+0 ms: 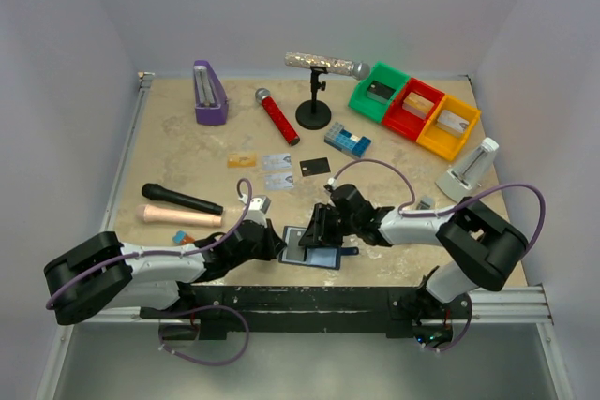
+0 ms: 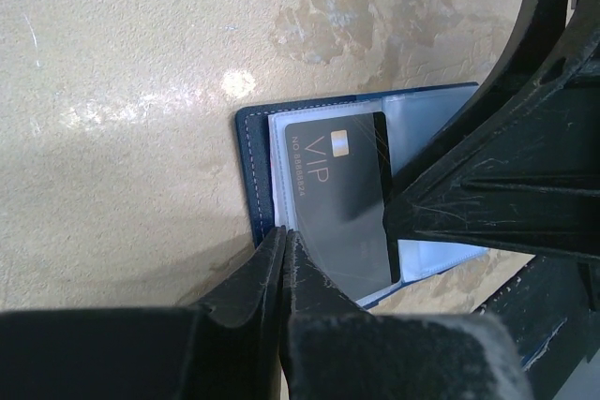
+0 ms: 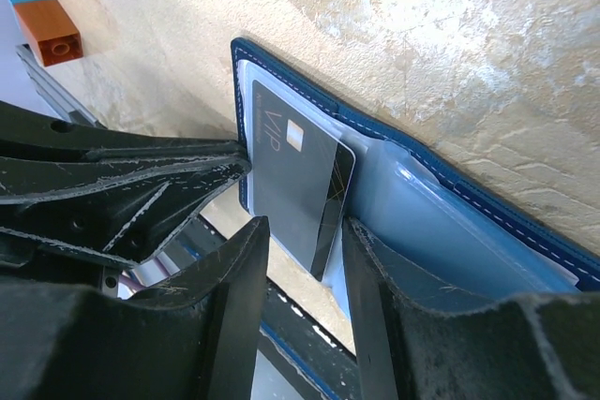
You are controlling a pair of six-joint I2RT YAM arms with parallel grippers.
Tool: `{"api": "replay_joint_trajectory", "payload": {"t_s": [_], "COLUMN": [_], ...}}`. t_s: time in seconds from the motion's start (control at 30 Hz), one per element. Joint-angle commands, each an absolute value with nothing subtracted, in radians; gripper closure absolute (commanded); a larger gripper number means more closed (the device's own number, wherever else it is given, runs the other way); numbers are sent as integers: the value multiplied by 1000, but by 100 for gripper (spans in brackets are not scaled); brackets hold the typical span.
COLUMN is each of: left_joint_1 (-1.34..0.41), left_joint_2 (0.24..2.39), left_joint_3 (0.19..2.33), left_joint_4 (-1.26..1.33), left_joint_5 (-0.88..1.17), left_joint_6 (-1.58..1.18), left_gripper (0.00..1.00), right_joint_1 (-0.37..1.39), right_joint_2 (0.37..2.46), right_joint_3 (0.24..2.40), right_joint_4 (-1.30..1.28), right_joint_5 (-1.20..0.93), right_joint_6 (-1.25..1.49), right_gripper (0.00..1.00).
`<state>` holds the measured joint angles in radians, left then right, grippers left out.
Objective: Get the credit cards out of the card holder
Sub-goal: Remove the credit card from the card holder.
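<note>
left end effector (image 2: 284,241): pinched shut at card holder (image 2: 251,170) left edge | right end effector (image 3: 302,231): part open, astride dark VIP card (image 3: 300,170) | card holder: lying open on surface (image 1: 187,142)

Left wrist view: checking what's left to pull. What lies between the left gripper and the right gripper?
A dark VIP card in the open card holder lies between left gripper and right gripper; left wrist view shows it.

Counts on the desk (image 1: 187,152)
Four loose credit cards (image 1: 277,161), one card (image 2: 337,194) inside one card holder (image 2: 246,166), four microphones (image 1: 277,115), three bins (image 1: 410,110).
</note>
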<state>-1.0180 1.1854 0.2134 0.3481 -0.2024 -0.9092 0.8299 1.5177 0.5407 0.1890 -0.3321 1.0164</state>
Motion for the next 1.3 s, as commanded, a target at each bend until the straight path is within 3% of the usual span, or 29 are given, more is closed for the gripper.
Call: {"api": "replay_joint_trajectory", "payload": {"t_s": [0.0,1.27], "left_joint_1": [-1034,-1040], "left_joint_2": [1195,1278], "left_joint_3": [187,143], "left_joint_4": [370,449], "left_joint_5": [-213,-187], "left_joint_6": [-940,-965], "left_gripper": [98,100], "right_joint_1": [830,830], "right_joint_2": [1508,1562], "right_joint_3": [506,385], "right_joint_4": [228,805], "right_joint_5": [-285,-457], "right_joint_6": [1035,1157], "right_gripper": [57,57]}}
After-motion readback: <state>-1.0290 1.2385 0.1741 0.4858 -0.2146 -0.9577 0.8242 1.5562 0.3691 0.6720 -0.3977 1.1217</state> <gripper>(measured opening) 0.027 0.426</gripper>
